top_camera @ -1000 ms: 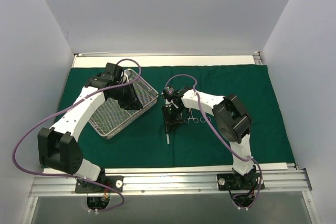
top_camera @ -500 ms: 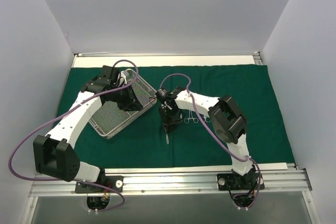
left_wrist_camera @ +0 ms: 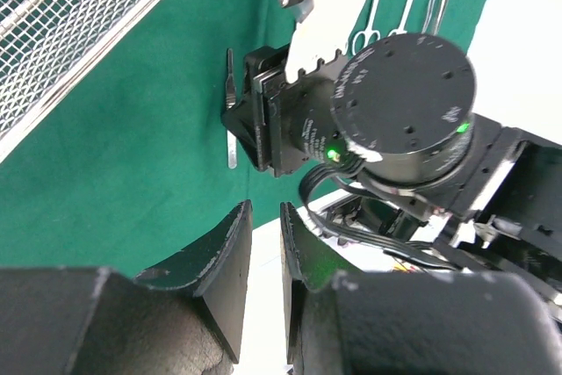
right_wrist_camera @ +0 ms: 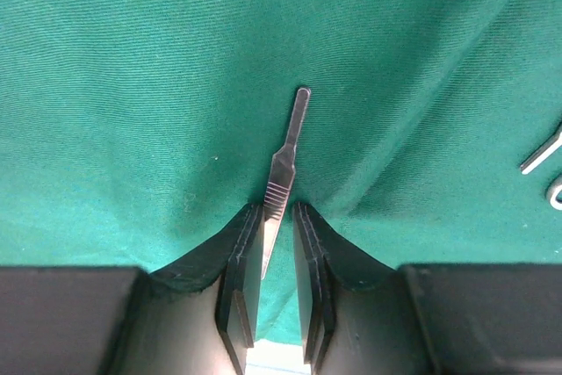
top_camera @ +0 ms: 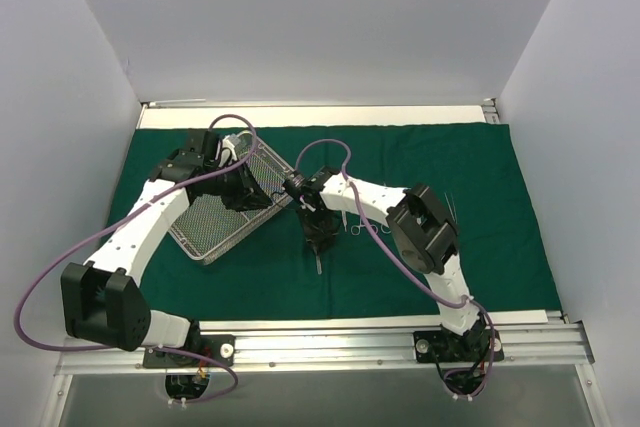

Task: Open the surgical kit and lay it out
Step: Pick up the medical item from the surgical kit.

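A dark green woven cloth [top_camera: 450,247] lies spread flat. On it a rectangular silver wire-mesh tray [top_camera: 205,232] sits askew. The left gripper [left_wrist_camera: 265,217] hangs over the tray's right end, its fingers narrowly parted and empty. Right of the tray, the right gripper [right_wrist_camera: 277,210] presses into the cloth, its fingers slightly apart astride a slim flat steel handle [right_wrist_camera: 285,160] that is ribbed mid-length.

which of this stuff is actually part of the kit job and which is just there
Part of the job: green drape, wire-mesh tray, flat steel instrument, ring-handled forceps.
Just there: purple cables, metal rail.
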